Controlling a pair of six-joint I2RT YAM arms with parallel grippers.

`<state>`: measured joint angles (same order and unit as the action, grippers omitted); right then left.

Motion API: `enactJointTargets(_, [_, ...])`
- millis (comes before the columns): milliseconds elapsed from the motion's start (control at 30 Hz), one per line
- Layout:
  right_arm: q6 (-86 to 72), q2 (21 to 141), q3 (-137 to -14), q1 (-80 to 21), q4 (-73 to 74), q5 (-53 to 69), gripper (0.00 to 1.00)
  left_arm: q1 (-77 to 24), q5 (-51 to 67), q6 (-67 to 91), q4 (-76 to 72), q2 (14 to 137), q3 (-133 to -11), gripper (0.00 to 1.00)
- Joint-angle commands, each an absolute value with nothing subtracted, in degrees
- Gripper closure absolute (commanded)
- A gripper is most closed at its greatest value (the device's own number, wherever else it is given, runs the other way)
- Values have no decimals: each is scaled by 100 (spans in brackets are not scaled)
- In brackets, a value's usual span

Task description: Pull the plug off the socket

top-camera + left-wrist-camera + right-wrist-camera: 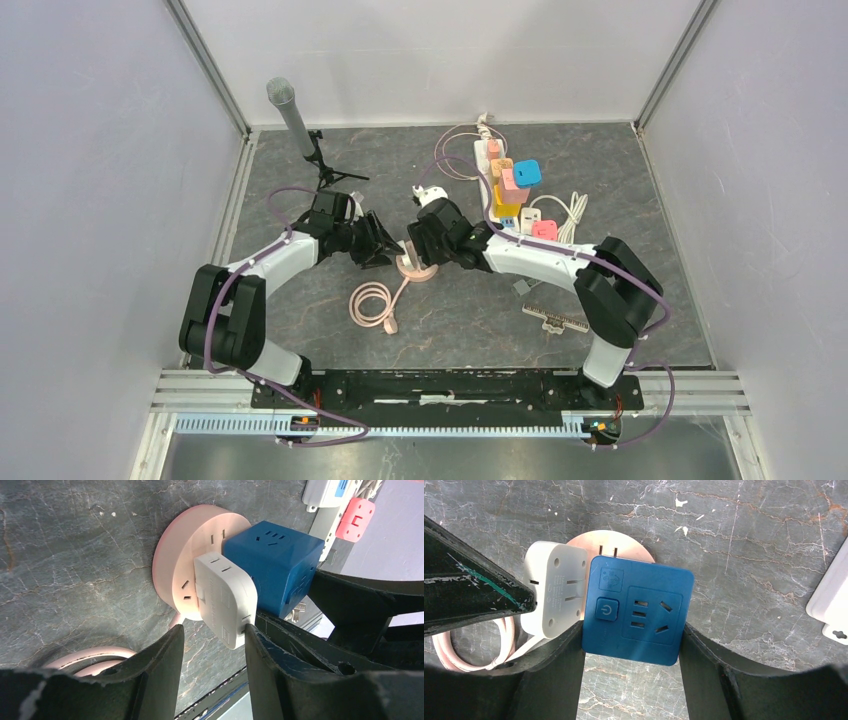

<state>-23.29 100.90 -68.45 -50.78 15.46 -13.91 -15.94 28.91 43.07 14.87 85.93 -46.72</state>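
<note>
The blue cube plug [639,615] sits between the right gripper's [632,630] fingers, which are pressed against its two opposite sides. It is seated in the round pink socket [629,542] just beyond the fingertips, on the table [749,555]. A white adapter [556,587] touches the cube on the outer side of one finger. The left gripper [214,635] is part open astride that adapter's near end and clamps nothing. The pull should run straight off the socket face without twisting, while the left arm braces the base.
</note>
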Motion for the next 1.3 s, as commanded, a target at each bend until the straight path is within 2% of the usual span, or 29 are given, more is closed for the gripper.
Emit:
enactJointTargets(0, [-2356, 9823, -7106, -4990, 1238, -842, 100, -1617, 1914, 3817, 2329, 8925, -4348, 47])
enactJointTargets(100, [-2460, 9870, -7061, -4991, 1070, -615, 100, -1617, 1933, 3815, 2329, 8947, -4342, 47])
enactJointTargets(300, [-1993, 10139, -7523, -5267, 1640, -1516, 100, -1613, 1937, 3797, 2351, 9025, -4367, 47])
enactJointTargets(533, [-2443, 9796, -7216, -4823, 1055, -182, 100, -1617, 1839, 3762, 2533, 9188, -4431, 49])
enactJointTargets(833, [-1748, 10169, -7618, -5221, 1710, -1399, 100, -1617, 1810, 3762, 2582, 9228, -4475, 50])
enactJointTargets(1033, [-2266, 9694, -7169, -4652, 1025, -33, 100, -1617, 1774, 3754, 2674, 9294, -4547, 51])
enactJointTargets(1267, [-1616, 10140, -7685, -5117, 1728, -1174, 100, -1617, 1746, 3793, 2698, 9377, -4576, 52])
